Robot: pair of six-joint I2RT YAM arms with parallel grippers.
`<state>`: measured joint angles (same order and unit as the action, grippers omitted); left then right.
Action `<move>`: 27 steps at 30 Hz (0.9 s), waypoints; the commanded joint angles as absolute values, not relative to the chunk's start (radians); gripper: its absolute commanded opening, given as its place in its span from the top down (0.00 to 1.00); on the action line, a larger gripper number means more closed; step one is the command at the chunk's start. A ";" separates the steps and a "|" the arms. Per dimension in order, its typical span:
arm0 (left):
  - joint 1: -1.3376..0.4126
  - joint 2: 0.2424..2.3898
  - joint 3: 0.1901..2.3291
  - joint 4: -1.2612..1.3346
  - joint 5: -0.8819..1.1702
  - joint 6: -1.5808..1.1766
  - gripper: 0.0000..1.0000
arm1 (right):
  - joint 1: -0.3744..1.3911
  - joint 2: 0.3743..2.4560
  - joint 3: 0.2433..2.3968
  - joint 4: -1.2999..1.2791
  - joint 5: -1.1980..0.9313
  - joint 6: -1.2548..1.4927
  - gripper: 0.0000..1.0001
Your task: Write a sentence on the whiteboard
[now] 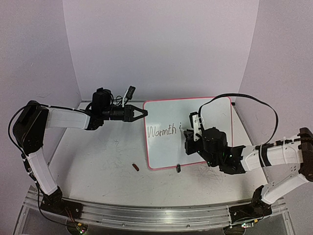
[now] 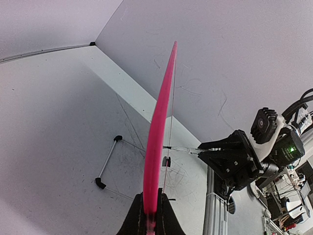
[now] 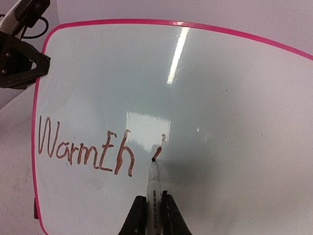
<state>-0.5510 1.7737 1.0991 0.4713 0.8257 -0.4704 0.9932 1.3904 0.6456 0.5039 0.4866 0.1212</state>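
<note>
Whiteboard edge in left claw, marker in right claw, seemingly touching

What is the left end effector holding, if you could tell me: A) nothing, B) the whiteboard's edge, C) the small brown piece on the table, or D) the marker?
B: the left wrist view shows the left end effector shut on the pink frame of the whiteboard, while the marker sits in the right end effector.
</note>
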 commanded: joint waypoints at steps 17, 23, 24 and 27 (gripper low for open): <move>-0.586 1.765 1.105 0.408 0.812 -0.445 1.00 | 1.026 1.380 0.652 0.431 0.528 0.202 1.00; -0.586 1.769 1.105 0.408 0.812 -0.446 1.00 | 1.024 1.304 0.652 0.478 0.508 0.173 1.00; -0.586 1.769 1.105 0.408 0.812 -0.446 1.00 | 1.023 1.295 0.652 0.482 0.513 0.166 1.00; -0.586 1.771 1.106 0.408 0.813 -0.446 1.00 | 1.011 1.295 0.664 0.485 0.517 0.145 1.00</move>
<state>-0.5510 1.7733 1.0988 0.4717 0.8265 -0.4702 1.0214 1.3297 0.6453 0.4503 0.5011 0.1766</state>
